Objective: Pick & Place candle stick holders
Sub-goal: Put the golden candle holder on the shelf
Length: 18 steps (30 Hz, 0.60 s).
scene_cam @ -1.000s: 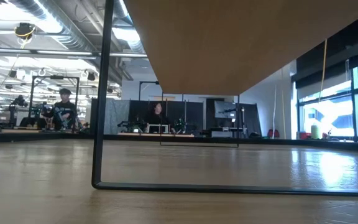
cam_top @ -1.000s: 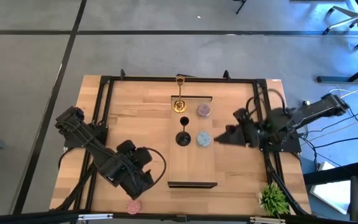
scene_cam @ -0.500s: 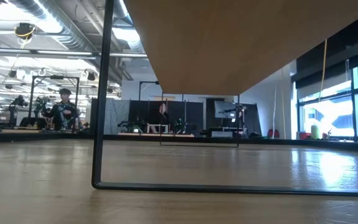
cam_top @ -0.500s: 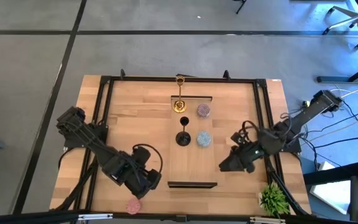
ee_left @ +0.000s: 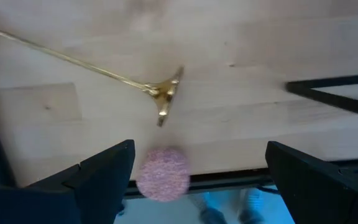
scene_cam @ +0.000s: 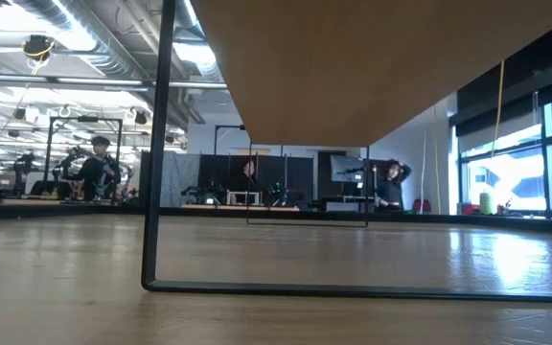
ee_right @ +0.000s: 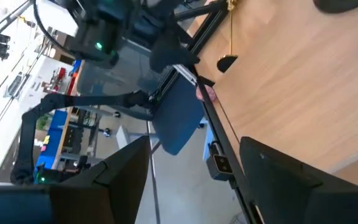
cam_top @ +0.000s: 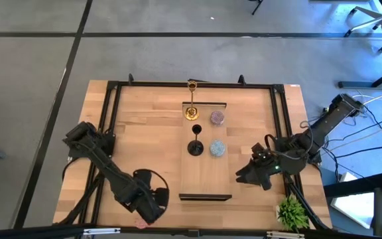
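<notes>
My left gripper (cam_top: pixel 148 204) hangs open, pointing down, at the table's near left edge. Its fingers hang well above a low speckled pink candle stick holder (ee_left: pixel 163 174) without touching it. Just beyond lies a gold holder (ee_left: pixel 161 94) on its side. On the middle board stand another gold holder (cam_top: pixel 191 111), a mauve one (cam_top: pixel 217 118), a black stemmed one (cam_top: pixel 195 147) and a light-blue one (cam_top: pixel 217 149). My right gripper (cam_top: pixel 246 176) is open and empty above the table's near right part, right of the board.
A black metal frame (cam_top: pixel 111 106) runs round the table; black bars (cam_top: pixel 205 197) mark the near and far ends of the board. A green plant (cam_top: pixel 290 212) stands at the near right corner. People (scene_cam: pixel 94 171) are in the room behind.
My left gripper has gone down and toward the table's near edge, rolling about its own axis, and now covers the pink holder in the high view. My right gripper has swung from beside the light-blue holder toward the near edge and tipped downward. The holders have kept still.
</notes>
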Motion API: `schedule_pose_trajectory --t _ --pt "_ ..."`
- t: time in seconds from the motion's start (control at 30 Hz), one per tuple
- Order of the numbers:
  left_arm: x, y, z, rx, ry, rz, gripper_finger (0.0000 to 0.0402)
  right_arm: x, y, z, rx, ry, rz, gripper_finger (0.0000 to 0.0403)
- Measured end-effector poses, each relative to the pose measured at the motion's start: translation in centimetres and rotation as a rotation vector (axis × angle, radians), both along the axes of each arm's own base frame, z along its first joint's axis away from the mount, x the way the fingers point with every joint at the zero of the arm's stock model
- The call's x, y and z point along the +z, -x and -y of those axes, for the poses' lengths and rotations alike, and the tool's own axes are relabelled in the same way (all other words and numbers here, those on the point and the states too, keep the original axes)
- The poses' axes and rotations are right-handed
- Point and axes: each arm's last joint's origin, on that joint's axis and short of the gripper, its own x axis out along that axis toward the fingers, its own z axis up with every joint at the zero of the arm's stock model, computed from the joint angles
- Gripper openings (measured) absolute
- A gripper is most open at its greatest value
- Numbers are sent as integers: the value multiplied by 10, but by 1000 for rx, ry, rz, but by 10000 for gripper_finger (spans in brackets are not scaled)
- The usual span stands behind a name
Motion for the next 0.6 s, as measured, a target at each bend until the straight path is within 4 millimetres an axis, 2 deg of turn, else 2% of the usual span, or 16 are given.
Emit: schedule_pose_trajectory --t 0.13,0.27,0.4,0.6 --pt "-15 1 4 8 19 -162 360 0 4 -4 14 19 10 253" --pt "-14 13 -1 42 5 -335 349 0 7 -8 30 22 12 253" --pt "-22 19 -4 52 -20 -364 329 0 10 -11 48 22 13 253" --pt "-36 17 -10 71 -43 -383 306 1 15 -16 44 8 17 254"
